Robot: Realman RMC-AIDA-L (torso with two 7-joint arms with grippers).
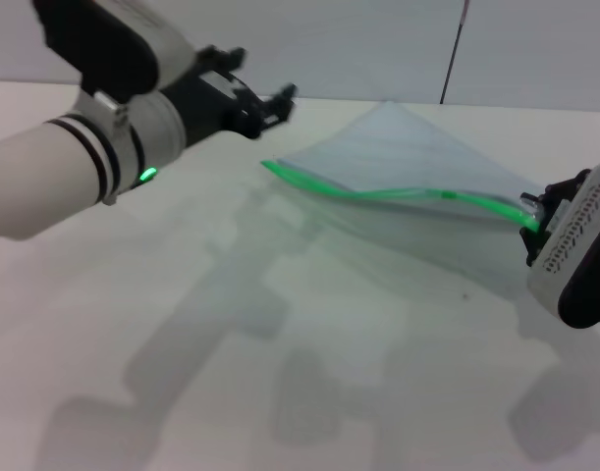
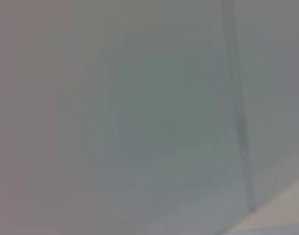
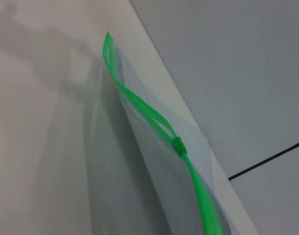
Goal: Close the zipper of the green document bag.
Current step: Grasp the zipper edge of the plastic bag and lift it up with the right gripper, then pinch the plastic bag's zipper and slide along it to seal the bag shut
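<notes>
The green document bag [image 1: 398,147] is a pale translucent pouch, held up off the white table at its right end and sagging to the left. Its zipper [image 1: 378,191] is a bright green strip along the near edge. My right gripper [image 1: 533,221] is shut on the strip's right end. In the right wrist view the bag [image 3: 154,161] hangs away from the camera. There the zipper [image 3: 139,105] is split into two strands beyond the small slider [image 3: 178,145] and joined on the near side. My left gripper [image 1: 275,106] hovers open and empty, up-left of the bag's left corner.
The white table [image 1: 182,343] stretches in front with arm shadows on it. A grey wall with a dark vertical seam [image 1: 455,49] stands behind the bag. The left wrist view shows blurred grey wall with the seam and a bit of the table.
</notes>
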